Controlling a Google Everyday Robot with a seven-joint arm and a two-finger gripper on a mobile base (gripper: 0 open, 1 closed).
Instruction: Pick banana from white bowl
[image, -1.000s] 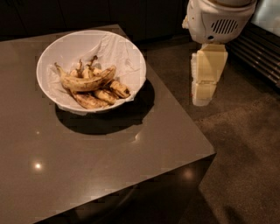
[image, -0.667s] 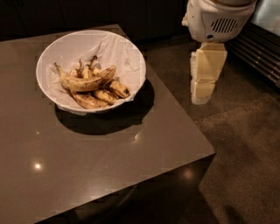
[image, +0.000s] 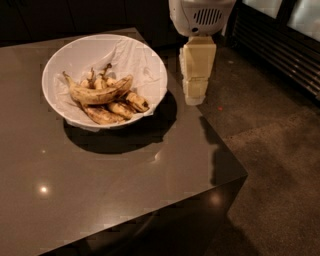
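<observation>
The white bowl (image: 56, 66) stands on the back part of a dark table, lined with crumpled white paper (image: 134, 56). Several overripe bananas lie in it. The banana (image: 98, 94) is the longest one: curved, yellow with brown speckles, lying across the top of the pile, its thin stem pointing up and left. Shorter, browner bananas (image: 116, 111) lie under and beside it. My gripper (image: 194, 98), cream-coloured, hangs pointing down just right of the bowl's rim, above the table's right edge. It is apart from the bowl and holds nothing that shows.
The table (image: 100, 195) is glossy dark brown; its right edge runs from beside the bowl to a front corner (image: 245, 176). A speckled floor (image: 270, 130) lies to the right. A dark slatted wall or grille (image: 280, 50) stands at the back right.
My gripper has moved left, from over the floor to close beside the bowl's right rim. The bowl and bananas have not moved.
</observation>
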